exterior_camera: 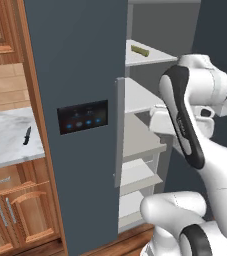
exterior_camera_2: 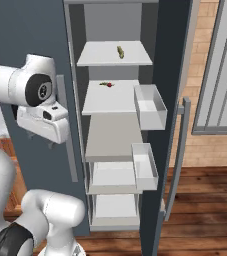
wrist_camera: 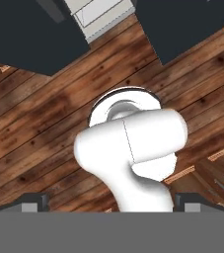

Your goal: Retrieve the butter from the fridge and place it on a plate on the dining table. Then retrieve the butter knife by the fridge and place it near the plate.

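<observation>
Butter, a small slim olive-yellow stick, lies untouched on the top pale grey shelf of the tall dark slate-grey fridge, whose right door stands open. On the shelf below sits a small red item, too small to identify. The white arm's two-finger gripper points down at the wooden plank floor, well apart from the butter; its dark finger tips stand wide apart with nothing between them. The thin near-black butter knife lies on the white-grey marble counter beside the fridge. Judging from this, only the door-opening is done: fetching the butter, plating it and moving the knife all remain. No readable writing shows; the fridge's black panel carries only blue lights.
</observation>
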Controlling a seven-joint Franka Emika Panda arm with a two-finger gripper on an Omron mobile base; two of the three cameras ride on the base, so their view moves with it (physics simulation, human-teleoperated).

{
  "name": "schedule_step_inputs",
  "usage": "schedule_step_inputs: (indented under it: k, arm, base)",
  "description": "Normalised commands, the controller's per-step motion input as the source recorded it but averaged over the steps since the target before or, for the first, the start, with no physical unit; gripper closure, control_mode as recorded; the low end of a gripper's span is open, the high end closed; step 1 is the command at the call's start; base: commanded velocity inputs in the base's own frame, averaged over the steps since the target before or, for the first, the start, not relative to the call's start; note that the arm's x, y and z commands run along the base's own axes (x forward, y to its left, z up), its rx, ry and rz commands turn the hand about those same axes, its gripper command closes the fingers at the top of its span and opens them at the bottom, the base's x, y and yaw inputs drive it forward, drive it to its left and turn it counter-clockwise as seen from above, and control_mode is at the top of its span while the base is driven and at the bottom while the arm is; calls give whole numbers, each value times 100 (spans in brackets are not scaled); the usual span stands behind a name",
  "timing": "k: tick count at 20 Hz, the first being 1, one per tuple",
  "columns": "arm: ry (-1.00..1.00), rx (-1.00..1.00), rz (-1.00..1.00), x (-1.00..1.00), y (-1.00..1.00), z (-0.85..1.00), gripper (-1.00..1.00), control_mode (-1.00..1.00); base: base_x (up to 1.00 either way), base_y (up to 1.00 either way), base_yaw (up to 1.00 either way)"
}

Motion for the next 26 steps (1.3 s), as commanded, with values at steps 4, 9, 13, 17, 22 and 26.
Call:
schedule_step_inputs:
  k: [4, 9, 13, 17, 22, 26]
  arm:
    - [-7, -13, 2, -52, 4, -38, -100, -100]
    - [0, -4, -1, -6, -26, -16, -100, -100]
    - [-6, -1, 5, 0, -39, -21, -100, -100]
    - [-1, -14, 0, 17, -11, -35, -100, -100]
    - [3, -2, -1, 1, 0, -14, -100, -100]
    - [-1, 0, 0, 5, 0, 0, -100, -100]
  base:
    - [0, 0, 0]
    - [0, 0, 0]
    - [0, 0, 0]
    - [0, 0, 0]
    - [0, 0, 0]
    - [0, 0, 0]
